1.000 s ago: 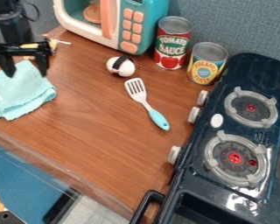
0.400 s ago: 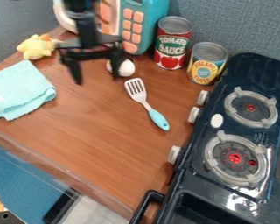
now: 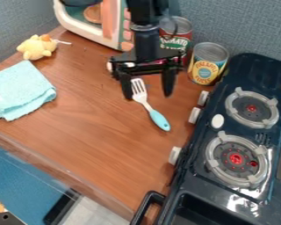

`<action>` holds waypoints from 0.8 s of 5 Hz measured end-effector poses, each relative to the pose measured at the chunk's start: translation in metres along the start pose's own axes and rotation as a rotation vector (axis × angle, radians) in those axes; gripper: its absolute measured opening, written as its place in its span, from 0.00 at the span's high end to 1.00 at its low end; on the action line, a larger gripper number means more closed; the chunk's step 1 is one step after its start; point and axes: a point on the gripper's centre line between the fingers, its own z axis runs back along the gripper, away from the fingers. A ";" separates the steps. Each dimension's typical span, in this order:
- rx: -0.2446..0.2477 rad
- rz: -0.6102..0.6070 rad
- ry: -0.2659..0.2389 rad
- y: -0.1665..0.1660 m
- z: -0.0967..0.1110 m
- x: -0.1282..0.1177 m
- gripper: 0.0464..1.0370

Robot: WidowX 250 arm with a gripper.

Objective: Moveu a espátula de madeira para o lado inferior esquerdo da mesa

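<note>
My jaws hang wide apart, holding nothing, over the spatula (image 3: 147, 106).
It lies on the desk (image 3: 96, 132), slotted head (image 3: 139, 89) showing between them, blue handle (image 3: 159, 119) slanting beyond their tips; I judge this spread leaves room to straddle it.

Wooden table (image 3: 90, 132). Centre: black gripper (image 3: 147, 96), fingers apart, one to each side of the slotted head of a spatula (image 3: 160, 120). Left: folded cloth (image 3: 19, 90); yellow toy (image 3: 36, 47) farther back. Far side: toy microwave (image 3: 109, 19), two cans (image 3: 208, 66). Right: toy stove (image 3: 260, 66).
</note>
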 end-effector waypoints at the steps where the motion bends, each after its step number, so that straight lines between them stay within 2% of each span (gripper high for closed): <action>1: 0.053 -0.039 0.041 -0.005 -0.025 -0.004 0.04; 4: 0.129 -0.099 0.068 -0.009 -0.060 0.004 0.04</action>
